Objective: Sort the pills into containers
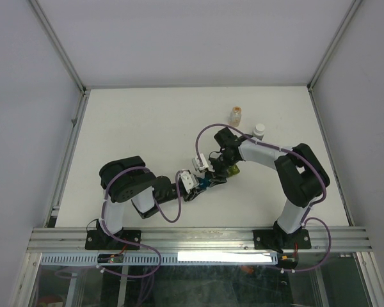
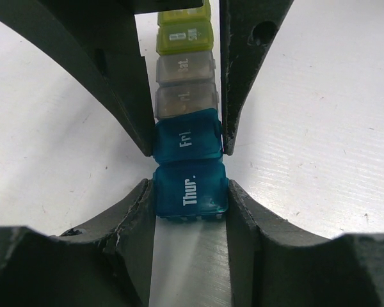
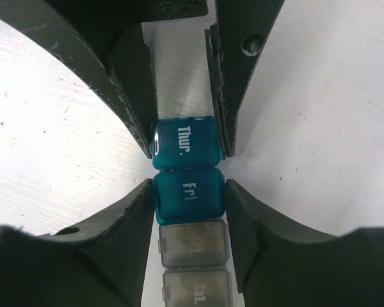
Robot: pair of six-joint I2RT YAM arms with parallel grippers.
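Note:
The containers (image 2: 184,89) are a strip of joined small compartments lying on the white table: blue "Thur.", teal "Fri", two grey ones, then yellow-green. My left gripper (image 2: 190,192) is shut on the blue "Thur." end compartment (image 2: 190,193). My right gripper (image 3: 189,192) faces it from the other side, its fingers pressed on both sides of the "Fri" compartment (image 3: 188,190). In the top view the two grippers meet nose to nose over the containers (image 1: 231,170), left gripper (image 1: 201,183) and right gripper (image 1: 217,169). No loose pills show.
A small clear bottle with a tan cap (image 1: 235,115) and a small dark bottle with a white cap (image 1: 259,132) stand behind the right arm. Metal rails frame the white table (image 1: 147,128) on the left, right and near edges.

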